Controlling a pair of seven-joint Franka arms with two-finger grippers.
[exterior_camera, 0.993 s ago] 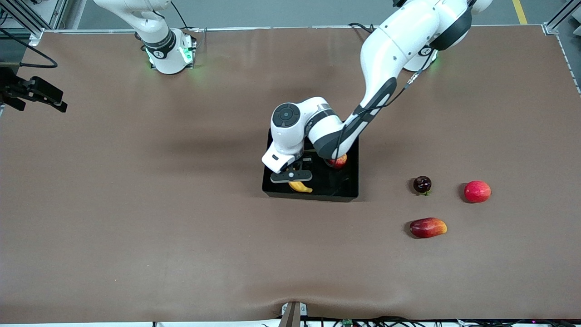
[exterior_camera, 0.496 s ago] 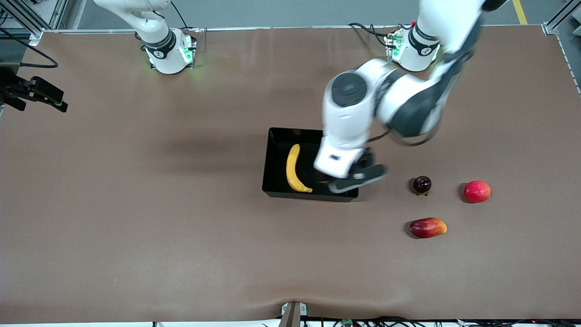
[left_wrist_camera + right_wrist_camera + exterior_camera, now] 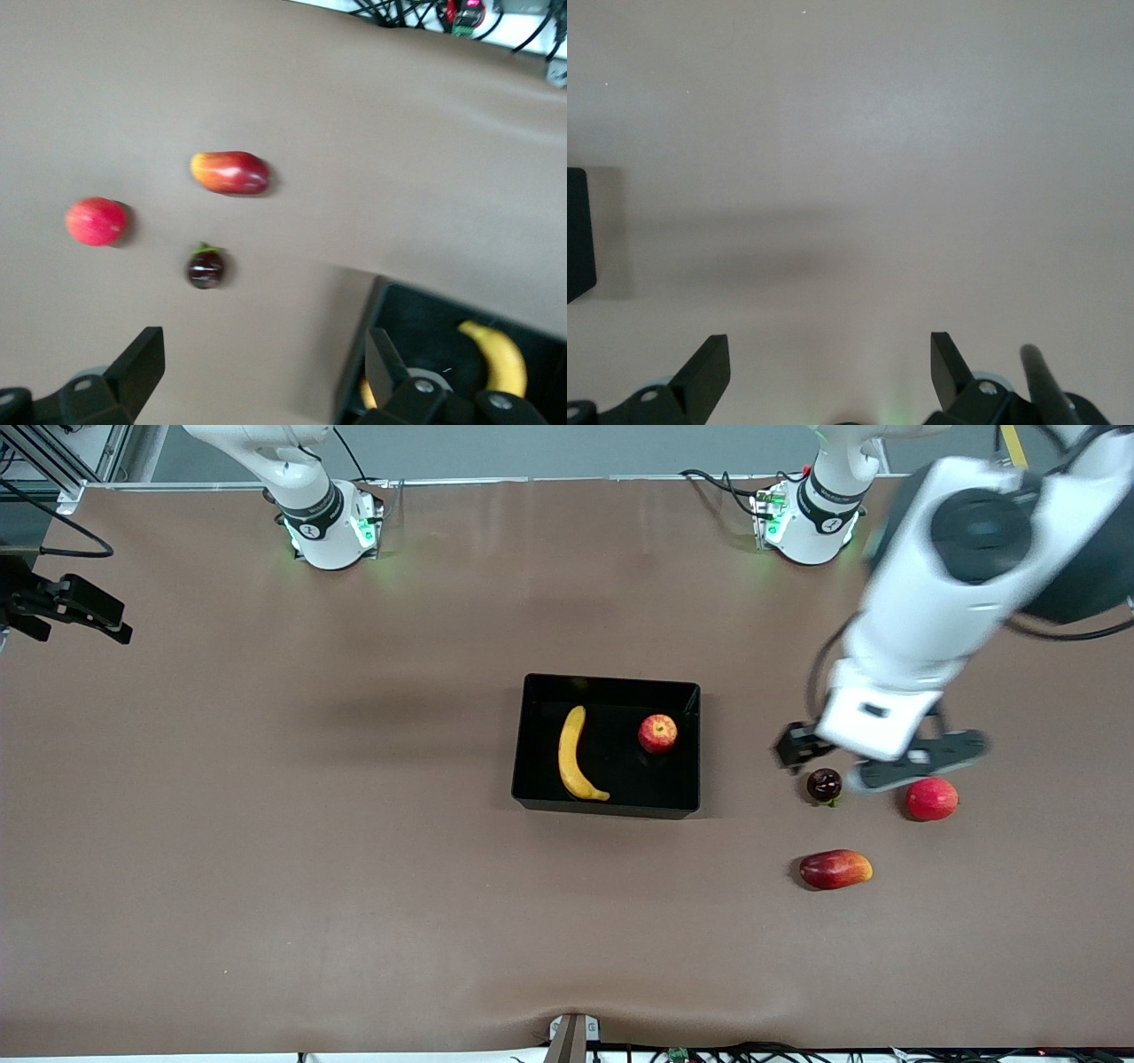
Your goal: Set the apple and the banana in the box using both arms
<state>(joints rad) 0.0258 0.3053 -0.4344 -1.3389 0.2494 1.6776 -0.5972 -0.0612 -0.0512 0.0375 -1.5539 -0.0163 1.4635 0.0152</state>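
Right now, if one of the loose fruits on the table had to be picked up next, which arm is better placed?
The left arm. Its gripper hangs open over the small dark fruit and the round red fruit. The right gripper, also open, waits over bare table, away from the fruits.

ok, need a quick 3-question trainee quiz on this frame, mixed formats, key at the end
1. True or false: the banana and the apple both lie in the box.
2. Multiple choice: the left gripper is (A) shut on the apple, (B) open and empty over the table near the dark round fruit, (C) shut on the banana.
3. Fill in: the loose fruit nearest the front camera is the ____ red-and-orange fruit.

Key:
1. True; they lie apart, the apple toward the left arm's end.
2. B. The right gripper is also open and empty, waiting over bare table.
3. Elongated; the pink-red round fruit lies farther back.
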